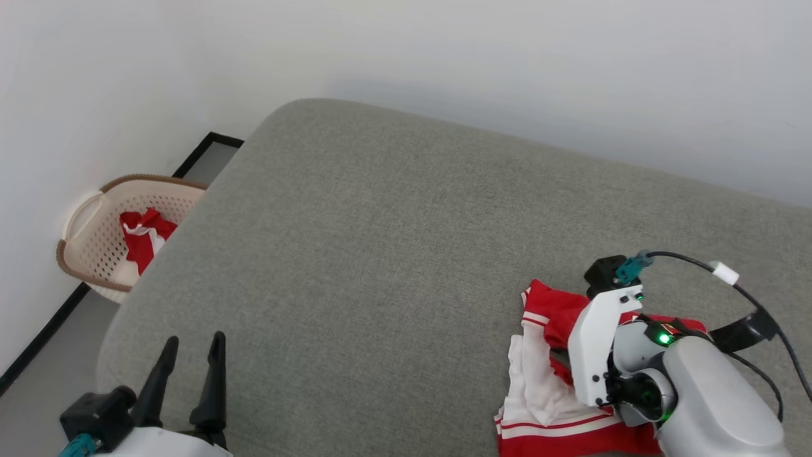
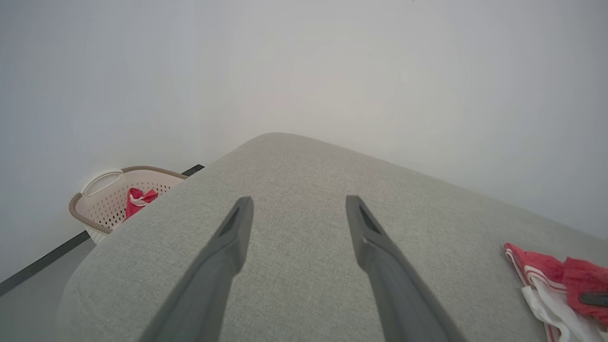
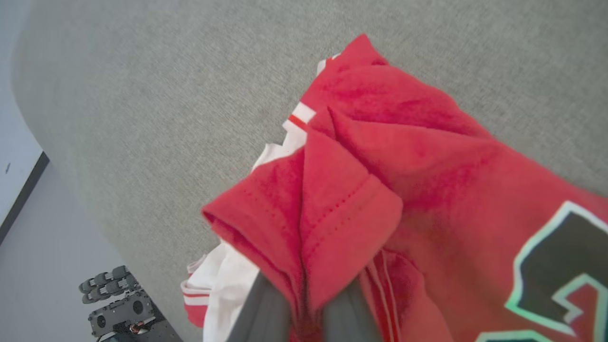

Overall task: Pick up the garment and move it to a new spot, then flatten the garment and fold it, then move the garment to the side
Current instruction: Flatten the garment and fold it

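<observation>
The broad grey fabric cushion [image 1: 380, 241] lies bare across its middle and left, out to rounded edges; a cream perforated plastic basket [image 1: 79, 251] sits beyond the left edge. The crumpled red-and-white jersey garment [image 1: 539, 387] lies near-right — the right gripper [image 3: 306, 313] is clamped on its red hem fold. The left gripper [image 1: 195, 339] gapes wide, touching nothing.

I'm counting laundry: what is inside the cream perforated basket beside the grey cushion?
A crumpled red-and-white cloth lies in the cream perforated plastic basket. The grey fabric cushion hides the rest of the basket's inside.
</observation>
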Controlling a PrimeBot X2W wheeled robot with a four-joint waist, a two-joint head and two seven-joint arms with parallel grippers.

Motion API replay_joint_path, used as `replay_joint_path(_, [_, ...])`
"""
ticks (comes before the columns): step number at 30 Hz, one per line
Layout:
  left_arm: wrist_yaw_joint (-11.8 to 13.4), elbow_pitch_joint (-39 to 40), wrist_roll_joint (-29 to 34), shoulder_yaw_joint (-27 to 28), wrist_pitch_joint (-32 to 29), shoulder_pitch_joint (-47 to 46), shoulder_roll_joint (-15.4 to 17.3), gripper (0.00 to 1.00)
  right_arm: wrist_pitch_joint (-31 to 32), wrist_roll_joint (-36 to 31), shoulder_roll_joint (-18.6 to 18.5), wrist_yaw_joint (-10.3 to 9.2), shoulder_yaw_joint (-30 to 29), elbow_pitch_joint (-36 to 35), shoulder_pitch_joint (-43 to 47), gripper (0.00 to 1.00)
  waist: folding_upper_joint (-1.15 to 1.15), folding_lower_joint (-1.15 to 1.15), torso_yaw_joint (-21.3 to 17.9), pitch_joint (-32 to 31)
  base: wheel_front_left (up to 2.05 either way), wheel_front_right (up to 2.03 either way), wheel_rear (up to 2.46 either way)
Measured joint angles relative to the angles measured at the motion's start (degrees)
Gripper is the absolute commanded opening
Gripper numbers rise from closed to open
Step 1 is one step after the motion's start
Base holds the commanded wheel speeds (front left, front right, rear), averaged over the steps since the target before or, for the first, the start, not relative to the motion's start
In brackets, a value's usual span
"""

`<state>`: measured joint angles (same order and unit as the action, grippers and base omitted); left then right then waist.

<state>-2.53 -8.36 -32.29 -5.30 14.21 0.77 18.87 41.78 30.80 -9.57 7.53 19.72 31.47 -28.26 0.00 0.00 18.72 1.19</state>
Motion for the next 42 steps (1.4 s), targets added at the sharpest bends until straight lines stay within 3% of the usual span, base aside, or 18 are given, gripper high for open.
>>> replay_joint_path(1, [0.0,-0.2,0.0,0.0,0.0,-0.2,-0.1,1.00,-0.3,-0.3,0.2,0.00,0.5,1.1,-0.5,0.05,0.00,0.00,0.1,0.2,0.00,0.00,0.00])
replay_joint_path(2, [-0.1,-0.2,-0.1,-0.1,0.0,-0.4,-0.2,1.00,-0.4,-0.4,0.3,0.00,1.1,2.1,-0.8,0.24,0.00,0.00,0.2,0.3,0.00,0.00,0.00])
replay_joint_path(3, [-0.1,-0.3,-0.2,-0.1,0.0,-0.6,-0.3,1.00,-0.4,-0.5,0.3,0.00,1.9,2.8,-1.0,0.74,0.00,0.00,0.2,0.4,0.00,0.00,0.00])
replay_joint_path(4, [-0.1,-0.5,-0.2,0.0,0.2,-0.6,-0.3,1.00,-0.6,-0.4,0.4,0.00,2.5,3.2,-1.3,1.00,0.00,0.00,0.2,0.5,0.00,0.00,0.00])
replay_joint_path(10, [-0.4,-0.8,-0.4,0.6,0.4,-0.7,-0.4,1.00,-0.9,2.7,-0.5,0.00,5.0,3.0,-2.9,1.00,0.00,0.00,-0.9,0.4,0.00,0.00,0.00])
replay_joint_path(21, [-0.6,-0.5,-0.3,1.8,0.6,0.0,0.7,1.00,-3.3,7.2,-6.0,0.00,4.9,-6.6,-2.2,1.00,0.00,0.00,-5.5,-0.4,0.00,0.00,0.00])
replay_joint_path(31, [-1.0,-0.1,0.1,2.8,0.7,1.1,1.7,1.00,-16.0,8.3,-10.8,0.00,0.2,-13.5,3.8,1.00,0.00,0.00,-11.2,-1.7,0.00,0.00,0.00])
replay_joint_path(42, [-1.6,-0.1,0.5,4.1,0.7,2.0,2.3,1.00,-32.5,7.9,-14.9,0.00,-3.4,-16.5,11.1,1.00,0.00,0.00,-17.7,-2.7,0.00,0.00,0.00])
